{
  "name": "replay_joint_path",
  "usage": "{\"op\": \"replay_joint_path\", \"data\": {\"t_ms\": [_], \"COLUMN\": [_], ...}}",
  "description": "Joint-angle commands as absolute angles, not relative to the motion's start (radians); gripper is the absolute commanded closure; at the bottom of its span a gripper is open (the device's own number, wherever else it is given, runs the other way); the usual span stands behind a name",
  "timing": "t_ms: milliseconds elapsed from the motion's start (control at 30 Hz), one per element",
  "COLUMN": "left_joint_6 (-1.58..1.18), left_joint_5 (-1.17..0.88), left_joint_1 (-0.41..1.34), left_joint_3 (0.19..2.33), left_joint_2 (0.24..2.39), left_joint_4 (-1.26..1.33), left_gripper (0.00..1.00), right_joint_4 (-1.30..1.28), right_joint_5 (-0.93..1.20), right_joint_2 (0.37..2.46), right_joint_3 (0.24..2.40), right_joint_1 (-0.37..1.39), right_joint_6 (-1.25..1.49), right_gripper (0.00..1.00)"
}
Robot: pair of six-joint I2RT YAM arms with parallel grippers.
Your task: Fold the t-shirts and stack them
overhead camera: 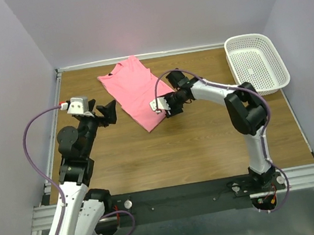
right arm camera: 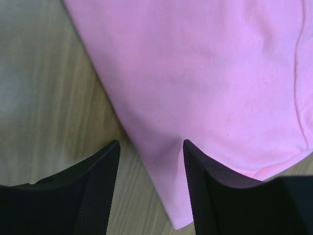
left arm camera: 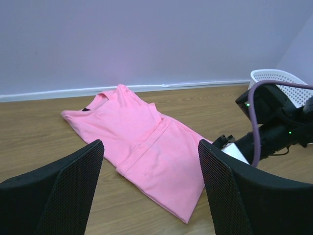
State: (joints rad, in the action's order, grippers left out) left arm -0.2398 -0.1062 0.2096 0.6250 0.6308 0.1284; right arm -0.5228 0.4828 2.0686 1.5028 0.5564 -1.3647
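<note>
One salmon-pink t-shirt (overhead camera: 134,94) lies on the wooden table, folded lengthwise into a long strip that runs diagonally from the back wall toward the middle. Its neck end with a small dark label points to the back. My left gripper (overhead camera: 113,113) hovers open just left of the strip, apart from it. In the left wrist view the t-shirt (left arm camera: 146,142) lies ahead between the spread jaws of the left gripper (left arm camera: 150,147). My right gripper (overhead camera: 160,108) is at the strip's near right edge. In the right wrist view the right gripper (right arm camera: 151,147) stands open, straddling the edge of the t-shirt (right arm camera: 205,73).
A white mesh basket (overhead camera: 245,38) stands at the back right corner, and it also shows behind the right arm (left arm camera: 274,129) as the basket (left arm camera: 274,76). Pale walls close in the back and both sides. Bare wood lies in front of the shirt.
</note>
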Motion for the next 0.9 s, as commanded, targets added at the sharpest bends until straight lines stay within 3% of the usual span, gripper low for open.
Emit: {"op": "replay_joint_path", "data": {"t_ms": [0, 133, 267, 300, 333, 433, 567, 667, 733, 767, 867], "left_joint_6": [-0.160, -0.121, -0.101, -0.094, -0.078, -0.005, 0.167, 0.308, 0.345, 0.400, 0.478], "left_joint_5": [-0.172, -0.224, -0.339, -0.365, -0.402, -0.460, -0.511, -0.551, -0.528, -0.522, -0.401], "left_joint_1": [0.207, 0.207, 0.207, 0.207, 0.207, 0.227, 0.277, 0.407, 0.481, 0.579, 0.757], "left_joint_3": [0.666, 0.699, 0.703, 0.704, 0.715, 0.724, 0.716, 0.684, 0.666, 0.649, 0.608], "left_joint_2": [0.594, 0.578, 0.595, 0.606, 0.627, 0.626, 0.572, 0.558, 0.578, 0.590, 0.635], "left_joint_4": [0.084, 0.057, 0.067, 0.069, 0.068, 0.074, 0.115, 0.130, 0.143, 0.144, 0.135], "left_gripper": [0.13, 0.12, 0.14, 0.15, 0.18, 0.20, 0.18, 0.17, 0.17, 0.16, 0.16], "right_joint_4": [-0.468, -0.469, -0.474, -0.480, -0.486, -0.509, -0.629, -0.713, -0.727, -0.729, -0.729], "right_joint_5": [0.358, 0.350, 0.339, 0.342, 0.345, 0.360, 0.417, 0.472, 0.517, 0.532, 0.555], "right_joint_2": [2.143, 2.131, 2.115, 2.109, 2.094, 2.019, 1.884, 1.740, 1.665, 1.593, 1.505], "right_joint_3": [1.546, 1.488, 1.441, 1.433, 1.405, 1.308, 1.137, 0.975, 0.908, 0.884, 0.894], "right_joint_1": [0.568, 0.568, 0.569, 0.568, 0.568, 0.568, 0.574, 0.581, 0.584, 0.584, 0.572], "right_joint_6": [-1.345, -1.394, -1.385, -1.376, -1.361, -1.293, -1.206, -1.181, -1.157, -1.111, -1.022], "right_gripper": [0.43, 0.55, 0.75, 0.89, 0.96, 1.00, 0.99, 0.96, 0.81, 0.59, 0.43]}}
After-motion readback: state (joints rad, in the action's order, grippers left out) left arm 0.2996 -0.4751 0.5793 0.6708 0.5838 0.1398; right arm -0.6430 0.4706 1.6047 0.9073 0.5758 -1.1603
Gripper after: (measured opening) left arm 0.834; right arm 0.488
